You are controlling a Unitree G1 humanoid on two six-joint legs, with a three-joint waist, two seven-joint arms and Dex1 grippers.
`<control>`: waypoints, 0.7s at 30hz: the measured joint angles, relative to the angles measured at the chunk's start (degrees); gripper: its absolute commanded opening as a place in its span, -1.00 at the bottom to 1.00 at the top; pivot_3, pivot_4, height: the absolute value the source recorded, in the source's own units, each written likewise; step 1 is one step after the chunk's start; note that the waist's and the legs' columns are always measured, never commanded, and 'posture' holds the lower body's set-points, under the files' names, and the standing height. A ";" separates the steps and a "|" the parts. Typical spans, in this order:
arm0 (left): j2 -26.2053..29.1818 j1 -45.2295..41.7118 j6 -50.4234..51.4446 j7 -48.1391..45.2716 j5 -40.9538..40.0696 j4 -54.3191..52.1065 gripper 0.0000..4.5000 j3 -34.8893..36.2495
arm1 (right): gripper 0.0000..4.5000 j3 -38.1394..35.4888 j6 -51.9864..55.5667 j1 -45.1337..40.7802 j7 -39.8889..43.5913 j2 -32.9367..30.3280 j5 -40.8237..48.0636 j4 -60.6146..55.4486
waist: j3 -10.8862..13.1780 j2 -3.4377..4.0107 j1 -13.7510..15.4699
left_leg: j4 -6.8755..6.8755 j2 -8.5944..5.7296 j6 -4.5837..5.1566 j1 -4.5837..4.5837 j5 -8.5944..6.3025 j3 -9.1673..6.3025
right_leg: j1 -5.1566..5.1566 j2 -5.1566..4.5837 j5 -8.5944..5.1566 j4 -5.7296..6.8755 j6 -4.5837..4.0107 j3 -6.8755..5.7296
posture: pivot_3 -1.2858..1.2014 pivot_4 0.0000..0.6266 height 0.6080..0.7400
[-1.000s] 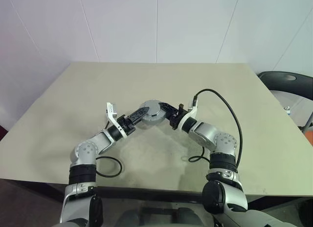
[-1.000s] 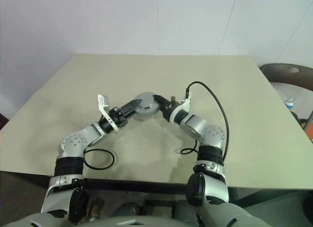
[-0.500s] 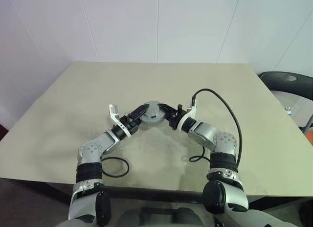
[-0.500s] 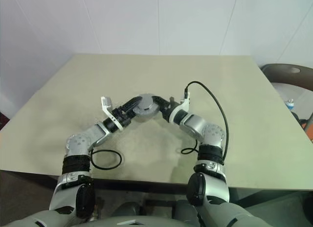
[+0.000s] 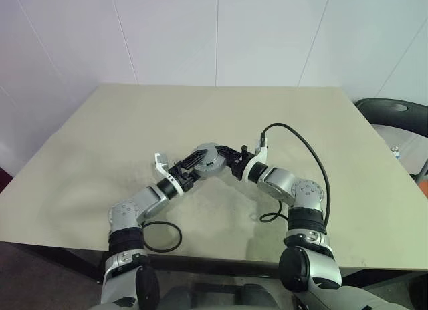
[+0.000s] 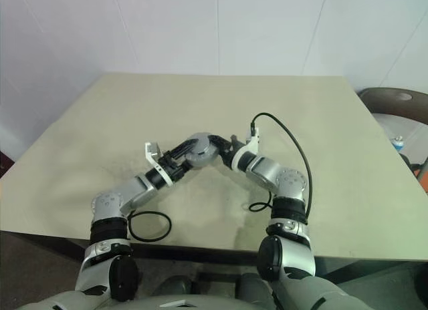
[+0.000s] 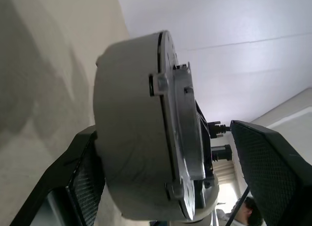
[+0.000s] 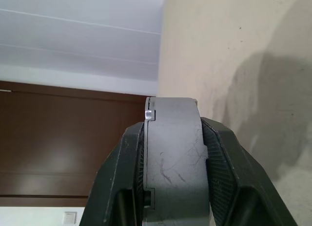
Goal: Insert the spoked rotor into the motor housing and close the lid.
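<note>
The motor housing (image 5: 208,158), a round silver-grey metal cup, hangs about level just above the middle of the table. My right gripper (image 5: 226,155) is shut on it, its black fingers (image 8: 122,177) pressed on both flat sides of the housing (image 8: 173,153). The lid (image 7: 181,138), a flat grey cover with small tabs, sits on the housing (image 7: 126,138). My left gripper (image 5: 195,160) is open and straddles the housing from the other side. One of its fingers (image 7: 80,187) is close against the cup and the other stands well off the lid. The spoked rotor is hidden.
The beige table (image 5: 100,136) lies bare all around the two arms. A black cable loop (image 5: 160,236) rests near the front edge under my left arm. Another cable (image 5: 304,143) arches over my right forearm. A dark chair (image 5: 394,116) stands off the table's right side.
My left elbow has swung in toward the middle and the left wrist has rolled around the housing. The housing and my right gripper have sunk a little.
</note>
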 measured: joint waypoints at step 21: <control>0.96 -1.45 -3.04 -1.14 0.40 0.85 0.81 -0.41 | -0.43 -0.46 0.73 -0.34 0.54 0.19 0.99 0.00 | 0.01 -0.01 -0.12 | 0.00 0.01 0.00 -0.01 0.00 0.00 | -0.01 -0.01 0.00 -0.01 0.00 0.01 | 0.03 -1.00 1.00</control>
